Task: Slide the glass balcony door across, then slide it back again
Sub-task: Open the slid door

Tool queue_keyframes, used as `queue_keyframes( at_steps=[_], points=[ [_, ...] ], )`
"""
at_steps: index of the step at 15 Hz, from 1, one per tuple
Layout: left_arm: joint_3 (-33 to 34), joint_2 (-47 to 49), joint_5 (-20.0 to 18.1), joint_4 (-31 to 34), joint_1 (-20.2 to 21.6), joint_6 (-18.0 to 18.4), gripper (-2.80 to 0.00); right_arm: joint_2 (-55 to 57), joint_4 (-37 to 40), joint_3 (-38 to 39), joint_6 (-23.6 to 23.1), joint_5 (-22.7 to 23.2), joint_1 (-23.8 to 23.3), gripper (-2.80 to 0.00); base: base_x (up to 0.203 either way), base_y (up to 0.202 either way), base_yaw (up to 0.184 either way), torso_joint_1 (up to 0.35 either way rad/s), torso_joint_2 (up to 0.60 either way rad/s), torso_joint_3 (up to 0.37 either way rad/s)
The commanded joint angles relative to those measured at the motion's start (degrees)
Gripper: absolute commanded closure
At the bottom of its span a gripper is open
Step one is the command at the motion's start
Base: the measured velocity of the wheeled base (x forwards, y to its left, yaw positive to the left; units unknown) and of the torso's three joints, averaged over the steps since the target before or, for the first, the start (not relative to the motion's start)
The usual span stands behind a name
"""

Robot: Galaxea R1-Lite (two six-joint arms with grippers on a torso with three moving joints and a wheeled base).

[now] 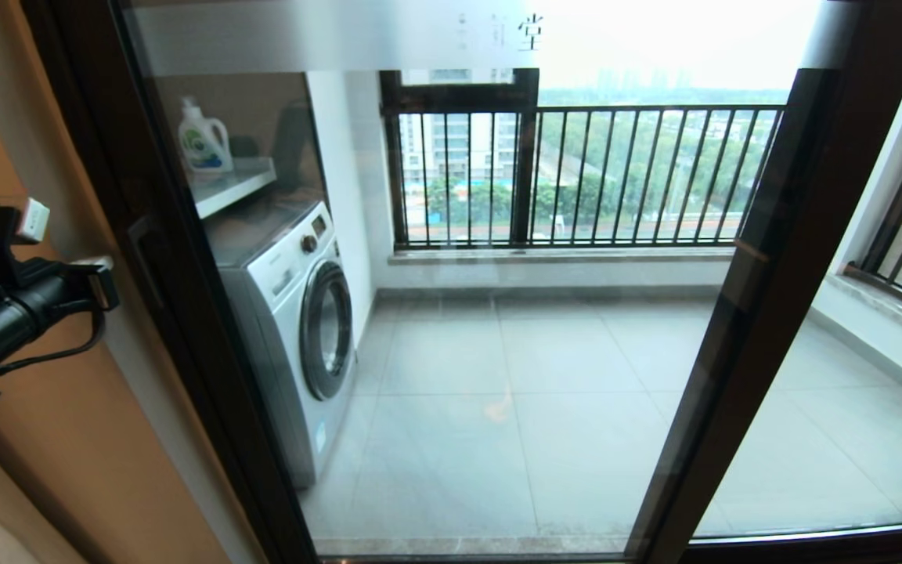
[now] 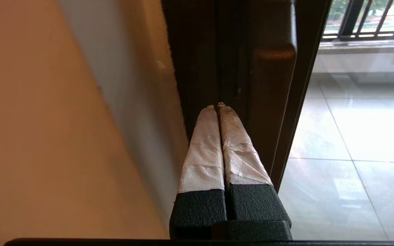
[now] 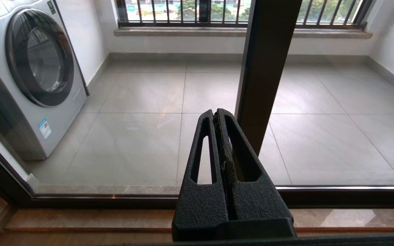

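The glass door (image 1: 451, 313) fills the opening, its left frame edge against the wall (image 1: 67, 439); a washing machine (image 1: 294, 313) stands behind it. The left claw (image 2: 216, 106), pressed closed and empty, points at that frame edge; the right claw (image 3: 217, 114), also closed and empty, faces the glass.

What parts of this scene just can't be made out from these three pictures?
- Left gripper: the wrist view cannot settle whether its shut tips touch the glass balcony door frame.
- Right gripper: out of the head view; the wrist view doesn't settle how near the glass it is.
- Frosted band's smaller characters: too faint to read in the head view.
- Detergent bottle: label too small to read.
- Washing machine: its left side is hidden behind the door frame.
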Motion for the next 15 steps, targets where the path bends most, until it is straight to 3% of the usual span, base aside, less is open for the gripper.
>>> queue_keyframes(
  at_steps=[1, 6, 15],
  points=[
    [-2.10, 2.74, -0.09, -0.30, -0.24, 0.12, 0.00, 0.02, 0.03, 0.00, -0.05, 0.03, 0.01, 0.00, 0.000, 0.000, 0.000, 0.000, 0.00, 0.000],
    [-7.24, 4.97, 0.19, -0.30, -1.15, 0.23, 0.00, 0.02, 0.01, 0.00, -0.05, 0.03, 0.01, 0.00, 0.000, 0.000, 0.000, 0.000, 0.00, 0.000],
    [-4.96, 2.32, 0.47, -0.30, -5.79, 0.40, 0.00, 0.02, 0.01, 0.00, -0.05, 0.03, 0.01, 0.00, 0.000, 0.000, 0.000, 0.000, 0.00, 0.000]
  ],
)
